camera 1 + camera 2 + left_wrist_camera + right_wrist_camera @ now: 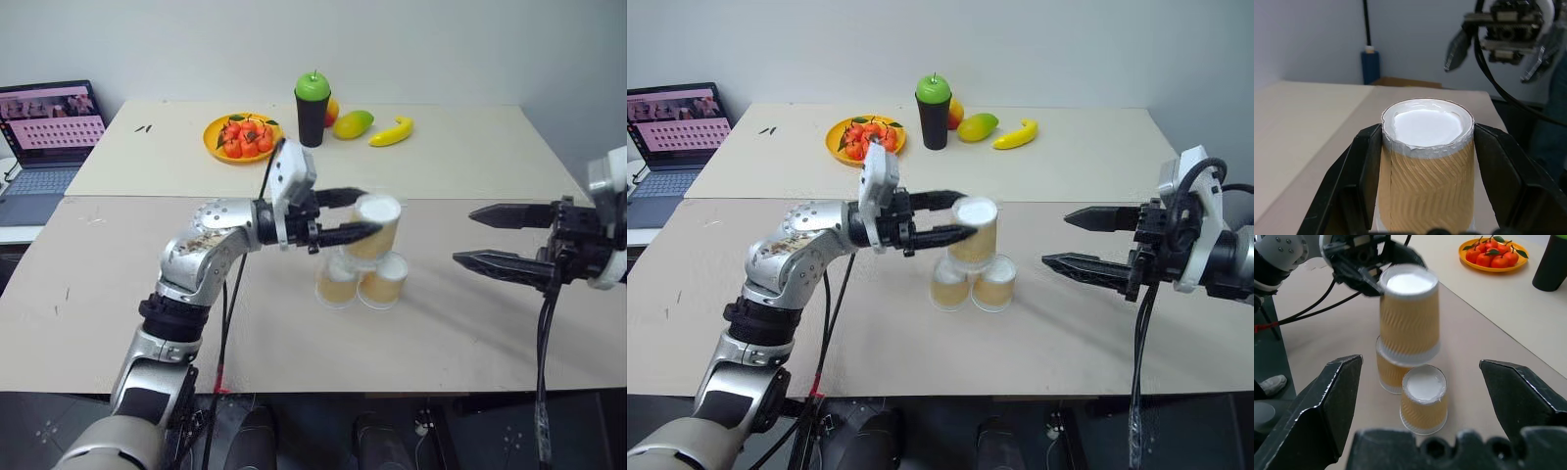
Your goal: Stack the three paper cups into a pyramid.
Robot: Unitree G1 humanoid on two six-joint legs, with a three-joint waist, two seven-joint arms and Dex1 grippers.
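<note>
Laptop (47, 147): open, on a side desk at the far left, screen lit.
Plate of oranges (242, 137): yellow plate at the back of the table (118, 284), left of the black cup.
Black cup (313, 110): upright at the back, a green apple sitting on its mouth.
Mango (353, 124): just beside the black cup.
Banana (392, 132): near the mango, farther along the back.
Left gripper (364, 217): pointing sideways toward the right arm, fingers clamped on the top cup.
Top cup (1425, 161): upside down, white bottom up, held by its sides above the two lower cups.
Two lower cups (1422, 399): upside down, side by side on the table, touching each other, about mid-table.
Right gripper (470, 237): fingers wide apart, holding nothing, pointing toward the cups and well apart from them.
</note>
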